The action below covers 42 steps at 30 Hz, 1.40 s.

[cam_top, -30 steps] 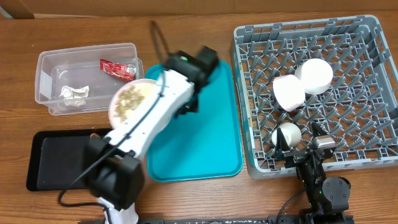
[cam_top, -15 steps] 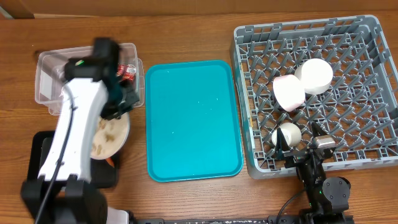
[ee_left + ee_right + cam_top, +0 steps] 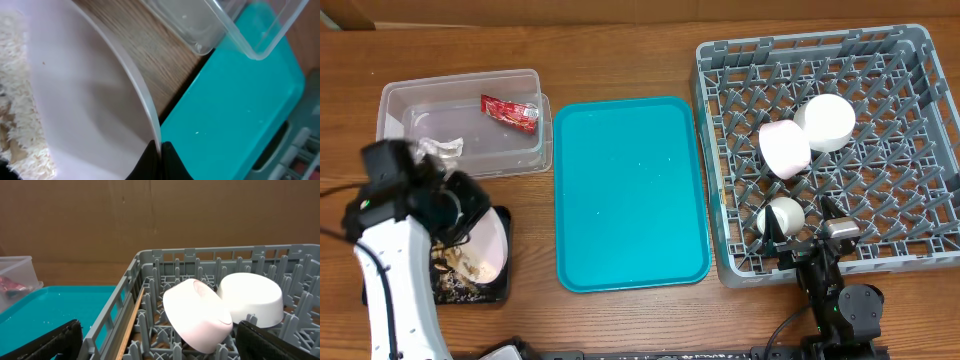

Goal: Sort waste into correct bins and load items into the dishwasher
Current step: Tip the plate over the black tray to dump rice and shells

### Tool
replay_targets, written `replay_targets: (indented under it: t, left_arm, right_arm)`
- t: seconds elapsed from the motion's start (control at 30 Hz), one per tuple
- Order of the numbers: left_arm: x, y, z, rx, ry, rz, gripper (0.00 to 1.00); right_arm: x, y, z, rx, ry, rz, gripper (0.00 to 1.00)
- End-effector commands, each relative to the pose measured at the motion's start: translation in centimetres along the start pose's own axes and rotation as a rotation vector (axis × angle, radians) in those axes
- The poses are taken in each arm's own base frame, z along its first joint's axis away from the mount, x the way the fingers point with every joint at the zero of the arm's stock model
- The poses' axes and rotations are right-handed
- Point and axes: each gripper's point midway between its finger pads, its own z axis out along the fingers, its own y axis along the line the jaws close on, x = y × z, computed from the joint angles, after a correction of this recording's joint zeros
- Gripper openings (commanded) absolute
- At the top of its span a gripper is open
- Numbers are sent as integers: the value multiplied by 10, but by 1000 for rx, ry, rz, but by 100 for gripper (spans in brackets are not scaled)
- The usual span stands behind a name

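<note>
Above the wooden table (image 3: 620, 50), the left gripper (image 3: 161, 150) pinched the white plate (image 3: 90, 100) by its thin rim; it looked stiff, slick, breakable.

Surface materials on the wood-grain tabletop (image 3: 620, 50).
Plastics: clear tub (image 3: 460, 80), transparent and glossy; teal tray (image 3: 630, 190), smooth with slight sheen; dish rack (image 3: 708, 140), matt grey, moulded. Smooth satin: pink bowl (image 3: 785, 150), white bowl (image 3: 825, 122), plate (image 3: 90, 100). Shiny film: red wrapper (image 3: 510, 110). Crumpled, matt: paper wad (image 3: 442, 148).
</note>
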Motion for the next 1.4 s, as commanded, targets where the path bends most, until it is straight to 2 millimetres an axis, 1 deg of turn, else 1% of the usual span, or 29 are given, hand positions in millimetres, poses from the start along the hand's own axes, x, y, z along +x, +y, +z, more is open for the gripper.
replay_targets:
  t: [0.0,0.13,0.27,0.4,0.47,0.57,0.63,0.73,0.87,1.03,1.37]
  left_arm:
    - [5,-9,-12,213,4,49,4]
    - [2,-8,-32,397,-49,68,4]
    - [-1,-2,-57,498,-131,67,4]
    - [-4,-8,-86,625,-222,95,4]
    - [-6,-9,-98,671,-265,89,4]
    - [-3,-5,-109,698,-299,70,4]
    - [-1,-6,-115,724,-328,95,4]
    - [0,-3,-116,719,-340,98,4]
    - [1,-7,-120,752,-345,106,4]
    - [2,0,-113,694,-335,109,4]
    - [3,-5,-114,721,-324,105,4]
  right_arm:
    - [2,-1,0,1,-2,-4,100]
    - [2,-1,0,1,-2,-4,100]
    - [2,-1,0,1,-2,-4,100]
    - [2,-1,0,1,-2,-4,100]
    - [2,-1,0,1,-2,-4,100]
    - [2,-1,0,1,-2,-4,100]
    - [2,-1,0,1,-2,-4,100]
    - [2,-1,0,1,-2,-4,100]
    - [2,-1,0,1,-2,-4,100]
    - [2,-1,0,1,-2,-4,100]
    - [2,-1,0,1,-2,-4,100]
